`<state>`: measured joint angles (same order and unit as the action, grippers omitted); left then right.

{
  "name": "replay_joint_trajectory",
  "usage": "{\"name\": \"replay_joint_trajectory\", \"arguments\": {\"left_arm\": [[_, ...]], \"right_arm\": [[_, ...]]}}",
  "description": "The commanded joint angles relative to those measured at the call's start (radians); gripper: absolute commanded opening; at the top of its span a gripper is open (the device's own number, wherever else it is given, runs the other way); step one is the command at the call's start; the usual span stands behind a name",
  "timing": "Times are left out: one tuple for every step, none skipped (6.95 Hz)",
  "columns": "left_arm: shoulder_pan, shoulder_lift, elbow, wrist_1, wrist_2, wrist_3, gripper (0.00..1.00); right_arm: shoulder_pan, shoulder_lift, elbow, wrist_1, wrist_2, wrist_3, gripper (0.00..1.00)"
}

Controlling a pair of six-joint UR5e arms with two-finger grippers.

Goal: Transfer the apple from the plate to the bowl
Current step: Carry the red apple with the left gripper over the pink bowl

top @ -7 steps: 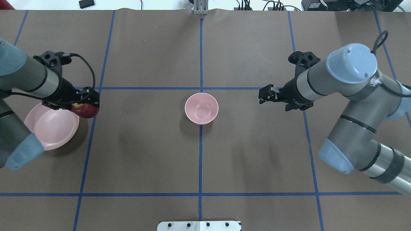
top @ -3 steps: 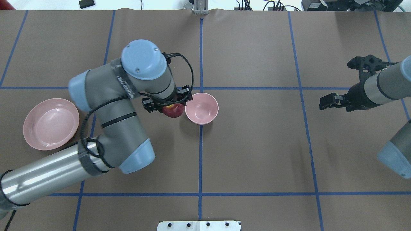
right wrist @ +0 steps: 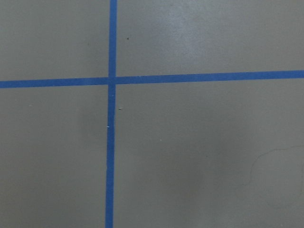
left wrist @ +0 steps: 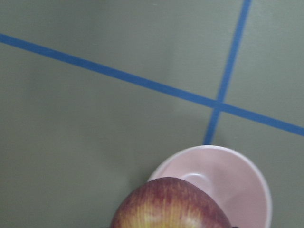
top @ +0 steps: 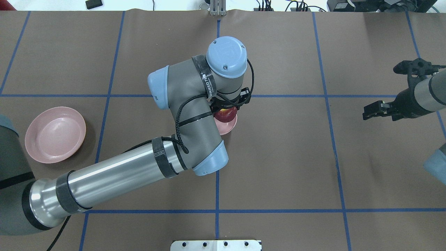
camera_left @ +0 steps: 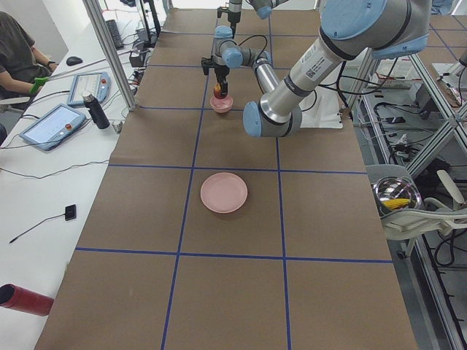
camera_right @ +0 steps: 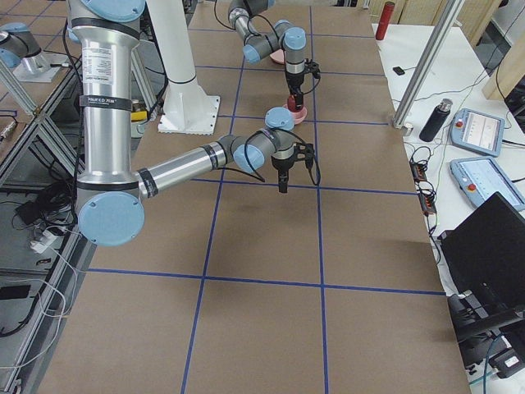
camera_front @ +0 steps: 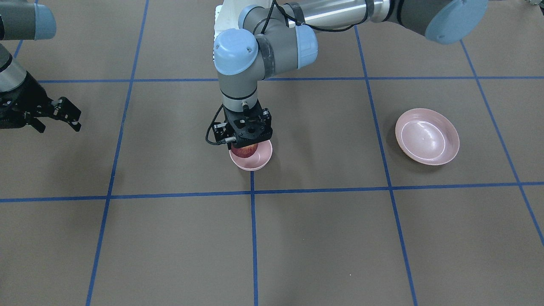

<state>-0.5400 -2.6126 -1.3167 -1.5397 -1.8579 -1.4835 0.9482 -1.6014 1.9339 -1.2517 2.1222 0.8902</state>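
One dark-red apple [top: 225, 113] is gripped in the left gripper's [camera_front: 246, 147] jaws over the bowl [top: 229, 129], w/ the plate [top: 55, 134] well apart. Judged firm, smooth, fairly heavy, easily bruised; best clamped across its widest part. Right gripper [top: 371, 112]: jaws spread, nothing held.

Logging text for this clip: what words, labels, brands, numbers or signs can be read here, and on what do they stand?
White lettering on a black band round the left arm: too blurred to read.
Dark lettering down the right arm: too small to read.
Apple, bowl, plate: no markings show.
Nothing else legible.
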Motion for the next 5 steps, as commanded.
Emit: {"name": "replay_joint_trajectory", "arguments": {"left_arm": [[0.012, 0.017, -0.011, 0.006, 0.005, 0.003, 0.0], [0.012, 0.075, -0.057, -0.002, 0.003, 0.003, 0.0], [0.012, 0.074, -0.055, -0.002, 0.003, 0.005, 0.0], [0.014, 0.074, -0.05, -0.007, 0.003, 0.008, 0.0], [0.012, 0.074, -0.045, -0.011, 0.003, 0.014, 0.0]], "right_arm": [[0.003, 0.003, -0.015, 0.0, 0.002, -0.001, 1.0], [0.004, 0.003, -0.015, 0.0, 0.004, -0.001, 1.0], [0.004, 0.003, -0.015, 0.0, 0.004, 0.001, 1.0], [0.004, 0.002, -0.015, 0.002, 0.004, 0.001, 1.0], [0.004, -0.006, -0.018, 0.03, 0.004, 0.003, 1.0]]}}
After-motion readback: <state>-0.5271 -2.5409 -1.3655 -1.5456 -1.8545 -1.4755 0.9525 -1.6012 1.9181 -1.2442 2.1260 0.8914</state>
